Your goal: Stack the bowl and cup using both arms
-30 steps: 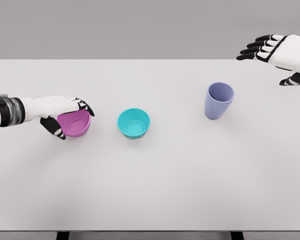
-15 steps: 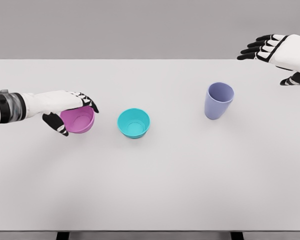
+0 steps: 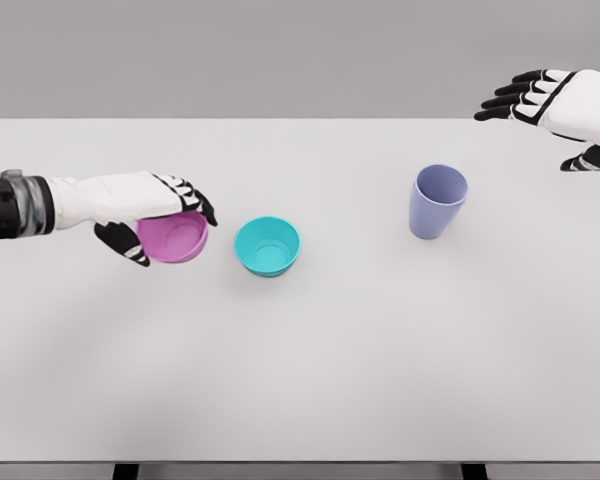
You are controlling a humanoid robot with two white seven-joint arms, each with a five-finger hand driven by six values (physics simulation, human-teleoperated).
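**Landmark.** Turquoise round plastic bowl point(image 3: 267, 246), upright on the white flat desk point(image 3: 310, 370), mouth up, nothing in it. All places below are given from this bowl.

**Item carried.** Pink round plastic bowl point(image 3: 173, 236), just to the left of the turquoise bowl, rims close but apart. It sits tilted, its mouth turned toward the turquoise bowl, and it looks to be lifted clear of the desk, though the contact underneath cannot be confirmed. A round thing, so no long axis to speak of; the tilt is what counts.

**Left hand** point(image 3: 158, 215). Clamped on the pink bowl: fingers point(image 3: 192, 196) curled over the far rim, thumb point(image 3: 123, 245) under the near side. Forearm runs in level from the left edge. This is the nearer hand to the landmark by a wide margin.

**Key relation.** The turquoise bowl lies directly to the right of the held bowl, on nearly the same line across the desk. Judged step: carry the pink bowl rightward, level it, and seat it inside the turquoise one.

**Item waiting.** Lavender tapered plastic cup point(image 3: 437, 201), upright, well to the right of the landmark and slightly farther back.

**Right hand** point(image 3: 552, 112). Far right and behind the cup, raised above the desk's back corner, fingers spread, holding and touching nothing. Nearer hand to the cup.
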